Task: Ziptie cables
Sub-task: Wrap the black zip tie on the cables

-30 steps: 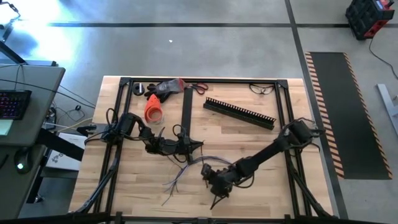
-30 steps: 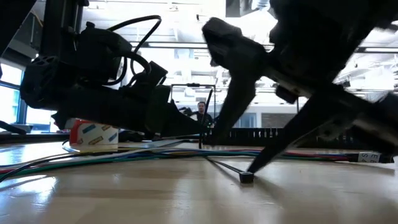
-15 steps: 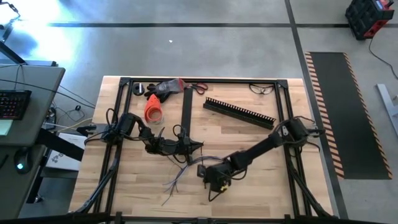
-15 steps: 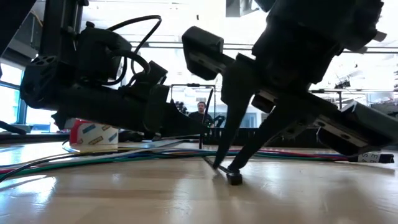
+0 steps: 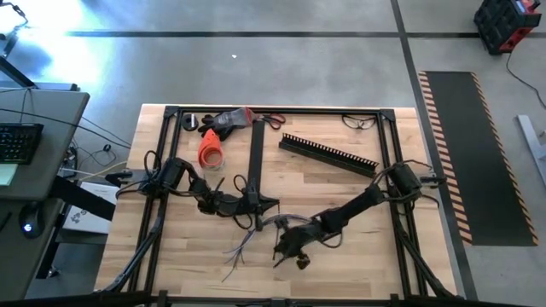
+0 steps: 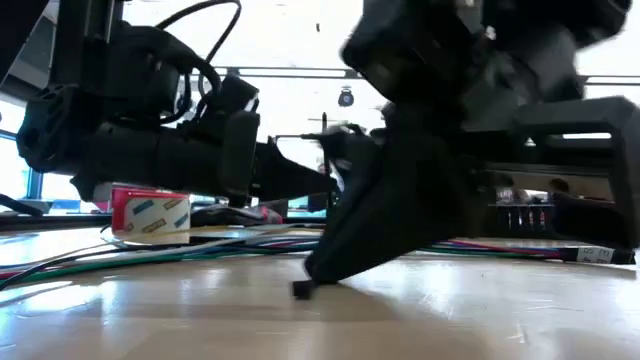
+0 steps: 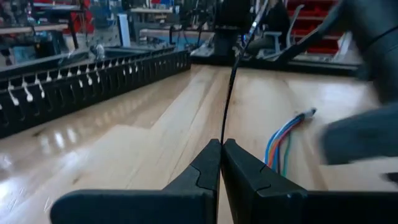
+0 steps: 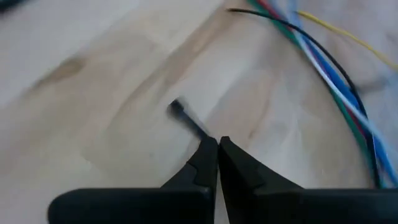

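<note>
My right gripper point(image 8: 218, 144) is clenched on a thin black zip tie point(image 8: 189, 122), whose small square head point(image 6: 301, 290) hangs just at the table top point(image 5: 358, 247) in the low view. From above, this gripper point(image 5: 286, 247) sits on the near side of the cables point(image 5: 256, 228), close beside them, over bare wood.

The cables lie near the table's middle. Their loose ends point(image 5: 237, 256) splay toward the near edge, on the left-arm side of my right gripper. In my right wrist view they run as a coloured bunch point(image 8: 339, 87) of blue, green, white and dark strands with one yellow wire apart from them.

My left gripper point(image 5: 271, 203) is just beyond the cables, low over the table. Its fingers are pressed together around a thin black strand point(image 7: 229, 93) that rises between the tips point(image 7: 221, 144).

Farther back from the cables, the black comb-toothed channel point(image 5: 328, 154) lies slanted, and the black flat strip point(image 5: 256, 153) runs toward the far edge. An orange-tipped tool point(image 5: 213, 141) rests near the far rail, beyond the cables.
</note>
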